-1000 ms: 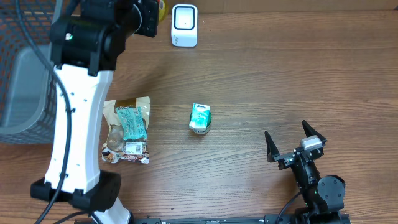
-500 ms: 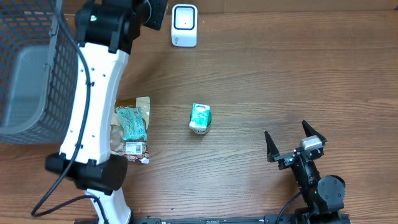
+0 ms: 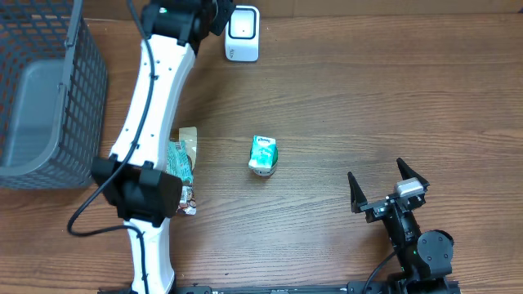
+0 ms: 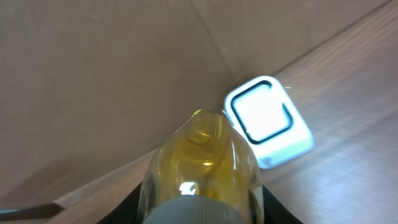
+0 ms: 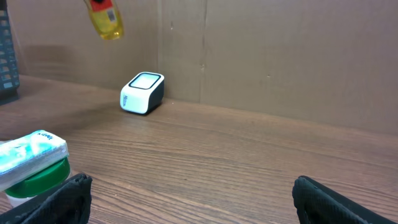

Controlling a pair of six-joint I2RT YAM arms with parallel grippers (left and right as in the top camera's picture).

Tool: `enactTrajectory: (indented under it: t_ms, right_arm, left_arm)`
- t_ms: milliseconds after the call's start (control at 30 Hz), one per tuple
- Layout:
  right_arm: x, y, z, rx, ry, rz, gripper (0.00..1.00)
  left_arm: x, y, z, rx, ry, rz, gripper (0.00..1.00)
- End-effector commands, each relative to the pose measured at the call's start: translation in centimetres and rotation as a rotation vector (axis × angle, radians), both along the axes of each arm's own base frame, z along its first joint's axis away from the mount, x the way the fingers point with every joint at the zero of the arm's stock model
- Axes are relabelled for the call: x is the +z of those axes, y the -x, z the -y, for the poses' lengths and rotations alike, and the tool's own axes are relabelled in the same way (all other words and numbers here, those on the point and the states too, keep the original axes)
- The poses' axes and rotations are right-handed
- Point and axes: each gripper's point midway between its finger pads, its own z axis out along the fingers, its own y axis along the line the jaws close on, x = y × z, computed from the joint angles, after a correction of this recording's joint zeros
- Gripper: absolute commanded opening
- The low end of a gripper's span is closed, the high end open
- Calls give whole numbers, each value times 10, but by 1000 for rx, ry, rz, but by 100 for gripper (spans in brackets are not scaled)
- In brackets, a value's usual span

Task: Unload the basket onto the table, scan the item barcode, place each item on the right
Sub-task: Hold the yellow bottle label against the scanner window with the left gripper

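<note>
The item is a clear bottle of yellow liquid [image 4: 202, 168] with a grey cap, held in the air by my left gripper [image 4: 202, 213]. A black finger presses on each side of it. The right wrist view shows the bottle [image 5: 106, 17] hanging tilted above and left of the white barcode scanner [image 5: 142, 93]. A barcode shows on the bottle. In the overhead view my left gripper [image 3: 208, 15] is at the table's far edge, just left of the scanner [image 3: 242, 33]. My right gripper [image 3: 388, 186] stands open and holds nothing at the front right.
A dark wire basket [image 3: 41, 90] with a grey liner stands at the far left. A snack packet [image 3: 185, 159] lies partly under my left arm. A green-and-white tub [image 3: 263, 154] sits mid-table. A brown cardboard wall runs behind the scanner.
My left arm has swung right and towards the back, carrying the bottle closer to the scanner and uncovering the basket. The right arm has not moved.
</note>
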Motion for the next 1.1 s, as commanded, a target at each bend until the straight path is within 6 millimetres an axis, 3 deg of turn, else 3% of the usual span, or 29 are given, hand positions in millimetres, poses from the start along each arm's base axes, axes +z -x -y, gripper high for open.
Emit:
enactTrajectory:
  t_ms: [0, 233, 533, 833, 1067]
  right_arm:
    - [-2, 0, 2, -9, -2, 2, 100]
    - [-2, 0, 2, -9, -3, 1, 100]
    - [-2, 0, 2, -9, -2, 2, 100]
    - [-2, 0, 2, -9, -2, 1, 100]
    - [-2, 0, 2, -9, -2, 1, 100]
  left_arm:
    - [-9, -16, -11, 49, -142, 36, 4]
    - [-36, -34, -4, 160, -312, 82, 4]
    - [-36, -44, 39, 164, -420, 195, 4]
    - [-67, -54, 39, 268, -563, 219, 5]
    - [-74, -56, 38, 275, -568, 218, 4]
